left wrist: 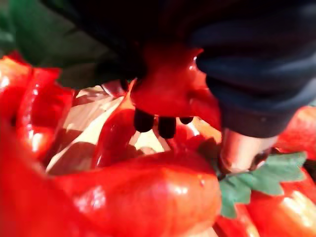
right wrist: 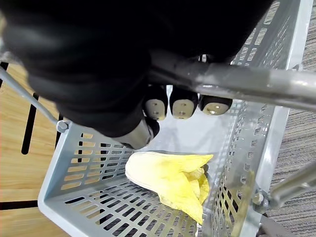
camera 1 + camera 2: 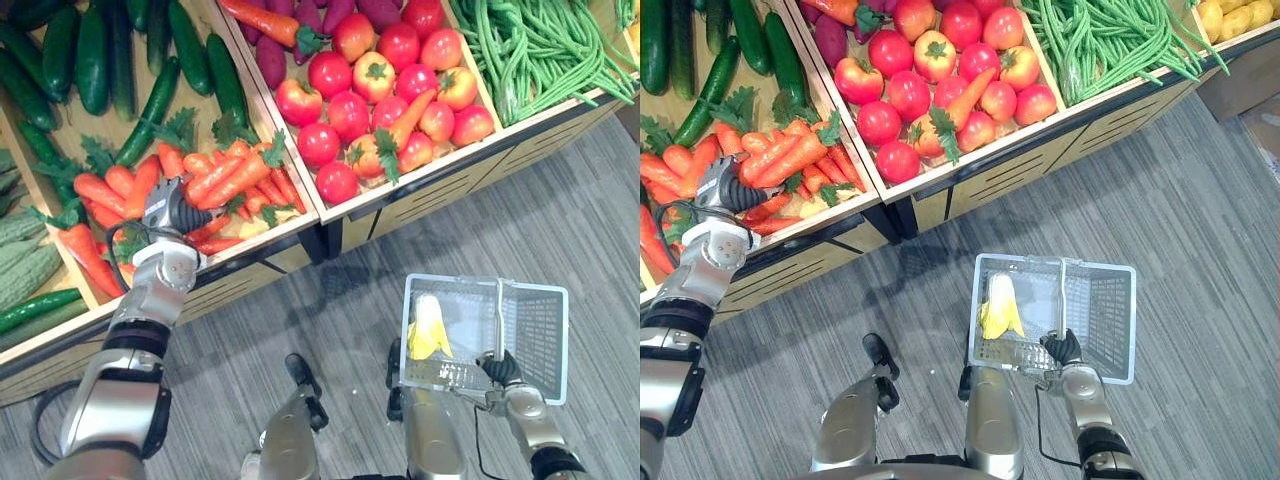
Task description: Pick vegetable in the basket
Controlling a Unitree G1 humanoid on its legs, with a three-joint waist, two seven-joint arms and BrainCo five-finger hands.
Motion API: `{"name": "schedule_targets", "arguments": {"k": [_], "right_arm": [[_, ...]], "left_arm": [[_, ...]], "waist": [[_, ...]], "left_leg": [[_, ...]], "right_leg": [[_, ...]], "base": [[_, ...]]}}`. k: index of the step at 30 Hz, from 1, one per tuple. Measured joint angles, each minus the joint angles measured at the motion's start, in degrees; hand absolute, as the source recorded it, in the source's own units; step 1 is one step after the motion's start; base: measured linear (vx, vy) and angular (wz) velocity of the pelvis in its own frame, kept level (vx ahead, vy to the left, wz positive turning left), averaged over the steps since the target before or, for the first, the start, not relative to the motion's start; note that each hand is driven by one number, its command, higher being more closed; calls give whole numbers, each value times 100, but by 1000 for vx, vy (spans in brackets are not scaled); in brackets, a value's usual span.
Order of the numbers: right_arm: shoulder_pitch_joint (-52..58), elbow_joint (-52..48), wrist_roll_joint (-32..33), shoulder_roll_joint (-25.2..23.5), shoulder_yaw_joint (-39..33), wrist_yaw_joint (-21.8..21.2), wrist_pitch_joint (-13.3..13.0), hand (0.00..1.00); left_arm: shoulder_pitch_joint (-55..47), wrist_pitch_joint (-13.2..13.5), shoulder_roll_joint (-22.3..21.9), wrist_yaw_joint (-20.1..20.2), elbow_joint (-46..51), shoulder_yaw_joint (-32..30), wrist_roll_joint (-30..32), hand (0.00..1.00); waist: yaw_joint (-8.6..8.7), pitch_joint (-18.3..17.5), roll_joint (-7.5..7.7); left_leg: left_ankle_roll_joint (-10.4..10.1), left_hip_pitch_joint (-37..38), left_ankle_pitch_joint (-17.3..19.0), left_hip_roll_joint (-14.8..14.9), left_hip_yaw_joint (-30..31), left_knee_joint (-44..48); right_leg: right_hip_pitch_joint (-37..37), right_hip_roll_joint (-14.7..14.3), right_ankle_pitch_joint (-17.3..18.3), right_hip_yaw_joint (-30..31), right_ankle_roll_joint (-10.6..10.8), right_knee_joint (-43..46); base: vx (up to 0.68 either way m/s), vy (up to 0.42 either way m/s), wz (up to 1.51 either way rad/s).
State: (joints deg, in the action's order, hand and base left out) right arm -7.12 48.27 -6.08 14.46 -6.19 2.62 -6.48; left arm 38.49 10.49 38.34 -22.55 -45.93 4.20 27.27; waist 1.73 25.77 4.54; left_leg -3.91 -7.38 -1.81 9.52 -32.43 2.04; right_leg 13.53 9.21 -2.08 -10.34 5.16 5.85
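Left robot hand (image 3: 166, 206) round carrot (image 1: 167, 93), right robot hand (image 3: 500, 368) round handle (image 2: 237, 82)

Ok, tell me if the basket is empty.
Not empty: one yellow item lies in the grey basket, which the right hand holds by its handle.

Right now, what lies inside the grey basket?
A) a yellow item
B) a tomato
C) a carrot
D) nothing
A: a yellow item lies on the floor of the basket, which the right robot hand holds.
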Motion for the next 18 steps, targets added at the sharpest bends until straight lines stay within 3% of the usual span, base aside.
{"name": "schedule_targets", "arguments": {"k": [10,18], "right_arm": [[226,-2,-76,-25,-269,92,116,100],[667,-22,-676,-12,-697,-11,142,100]], "left_arm": [[-100,8,58,-651,863,-510,-2,100],[-913,205,278,-653,2180,-454,-7,100]], "waist": [[-40,-53,-20],[-38,-808,-4]], "left_leg": [[0,451,-99,-63,84,-217],[-28,895,-109,-122,-65,-481]], "right_leg": [[-482,8,1,-120,3,-107],[-807,-25,-17,-20,31,-242]], "base": [[-7,5,4],[25,6,-8]]}}
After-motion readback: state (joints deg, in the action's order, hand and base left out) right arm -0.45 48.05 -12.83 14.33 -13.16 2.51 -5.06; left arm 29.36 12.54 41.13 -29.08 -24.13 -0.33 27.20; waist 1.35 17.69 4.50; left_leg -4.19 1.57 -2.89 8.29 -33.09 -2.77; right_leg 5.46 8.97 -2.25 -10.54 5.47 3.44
